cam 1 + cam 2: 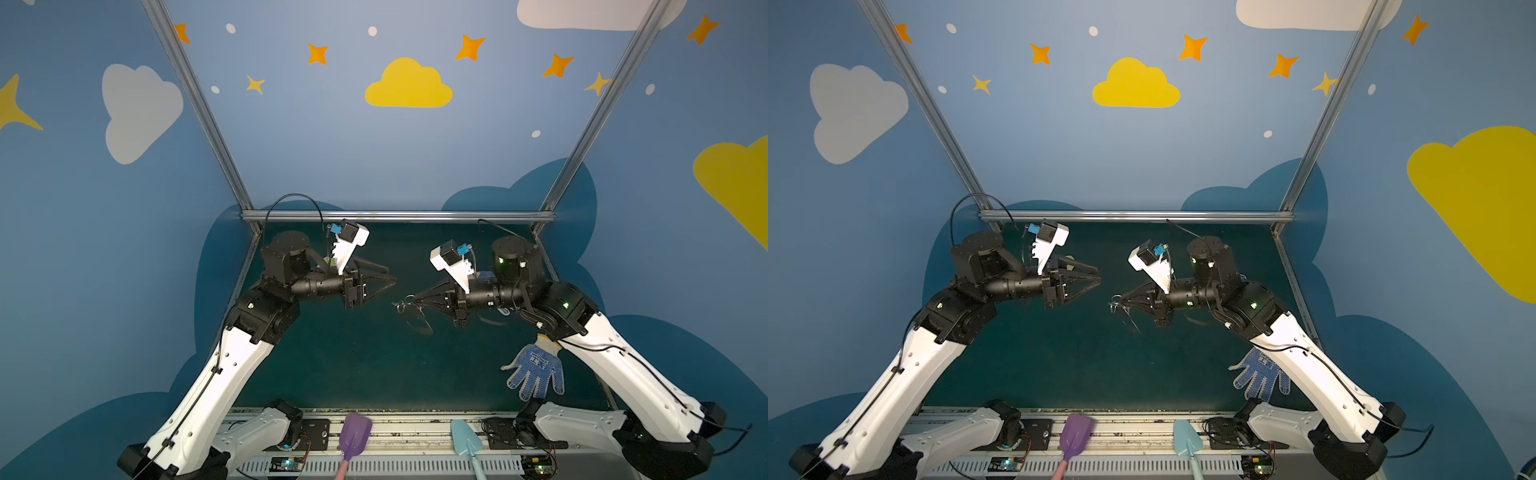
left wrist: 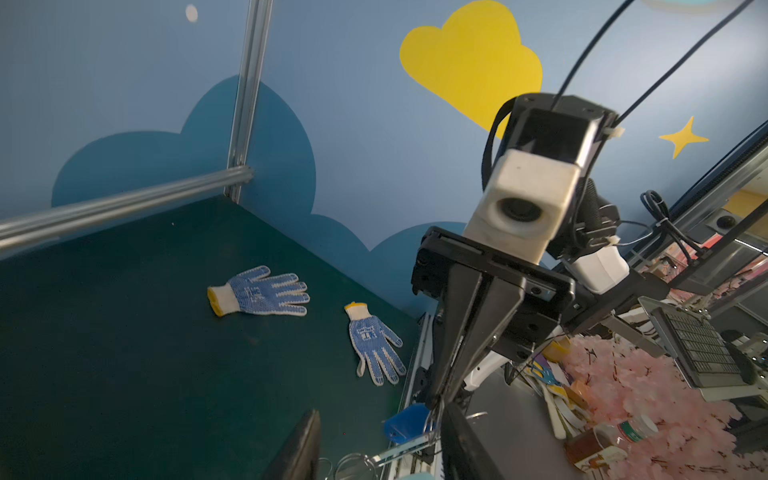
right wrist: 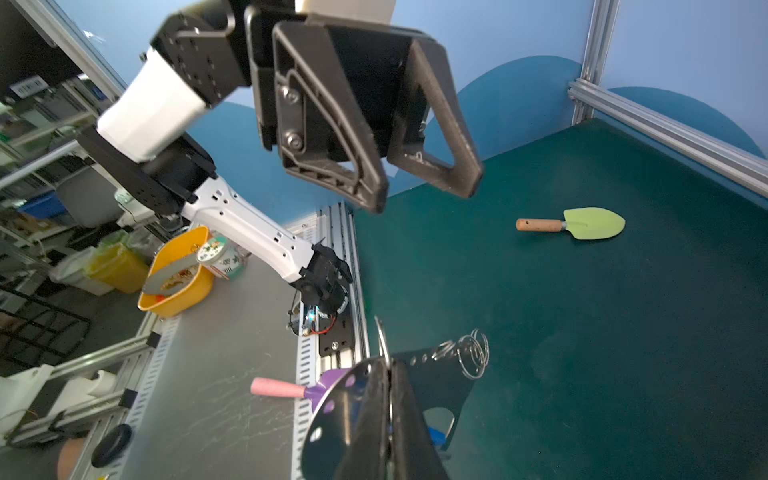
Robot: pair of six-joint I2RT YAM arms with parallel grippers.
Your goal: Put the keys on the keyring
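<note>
Both task things are aloft over the desk: the keyring is clamped in the right pincer, the keys dangling beside it. The left pincer is parted, empty. The plate should be held steady while threading is checked.

2 top cams overlook whole table from front; wrist cams close-up, facing each other.

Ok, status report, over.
Left gripper open, empty. Right gripper shut on keyring. Keys beside it, hooked unclear. Glove well aside, not in the way.
</note>
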